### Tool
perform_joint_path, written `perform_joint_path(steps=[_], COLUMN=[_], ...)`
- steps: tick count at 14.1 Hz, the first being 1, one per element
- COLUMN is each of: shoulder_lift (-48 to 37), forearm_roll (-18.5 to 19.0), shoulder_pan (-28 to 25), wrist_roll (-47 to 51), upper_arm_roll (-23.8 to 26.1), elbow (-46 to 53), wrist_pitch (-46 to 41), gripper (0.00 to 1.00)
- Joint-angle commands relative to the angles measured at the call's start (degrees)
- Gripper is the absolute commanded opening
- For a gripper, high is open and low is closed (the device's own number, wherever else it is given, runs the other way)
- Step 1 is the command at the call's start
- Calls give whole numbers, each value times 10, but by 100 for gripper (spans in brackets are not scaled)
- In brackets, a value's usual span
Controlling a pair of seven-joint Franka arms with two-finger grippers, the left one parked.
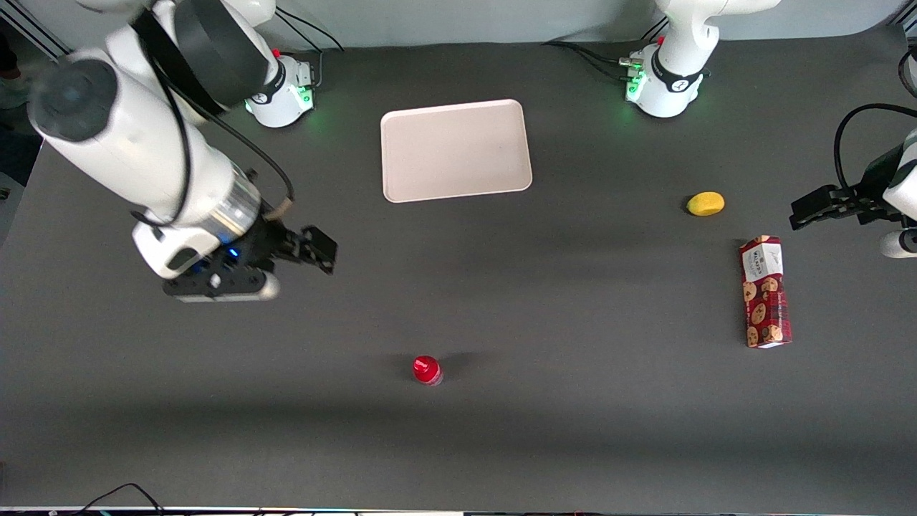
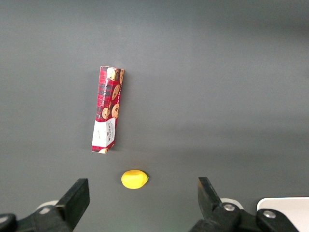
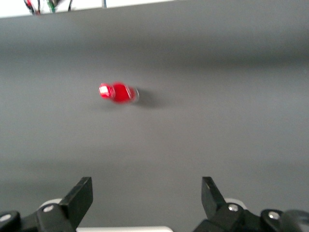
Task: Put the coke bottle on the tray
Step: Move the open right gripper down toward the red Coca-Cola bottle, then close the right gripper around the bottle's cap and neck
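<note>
Grey table lies bare around the pale tray, which holds nothing. Well apart from both, the gripper hangs above the cloth, fingers spread wide and empty. Smallest, the coke bottle stands upright nearer the front camera, its label blurred in the wrist view.

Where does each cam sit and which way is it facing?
Front view: high, looking down on the table; both arms, tray, gripper.
Right wrist view: on the working arm, facing the coke bottle; open fingers show.
Left wrist view: on the parked arm, facing cookie box, lemon.
Shared: bottle in front and right wrist views.
</note>
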State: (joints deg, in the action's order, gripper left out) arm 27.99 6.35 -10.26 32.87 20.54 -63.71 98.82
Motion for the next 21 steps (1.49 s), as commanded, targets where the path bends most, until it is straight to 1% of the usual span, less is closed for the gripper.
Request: perform_joint_path(steps=[1,3,7,8,9,10,13,14,17,20,21], shoulder_lift=[79,127,219,240,259,266,284,286,303,310,310], forearm_roll=[48,51,56,59,64,64,65,65,76,80,80], shoulder_pan=[-35,-47,-71,-81,-95,-104,-107,-107,-113,-117,-117], wrist_roll=[81,110,119,126,133,134,136,136,142,151,150], upper_arm_roll=[7,6,-5,-11,-28,-44,-49,-50,-54,-55,-55], elbow=[52,68,127,142,156,161,160,160,160,161,160], wrist_pitch=[59,105,148,161,168,176,190,193,210,216,216], gripper=[100,100,100,100,100,100,100,95,91,86,78])
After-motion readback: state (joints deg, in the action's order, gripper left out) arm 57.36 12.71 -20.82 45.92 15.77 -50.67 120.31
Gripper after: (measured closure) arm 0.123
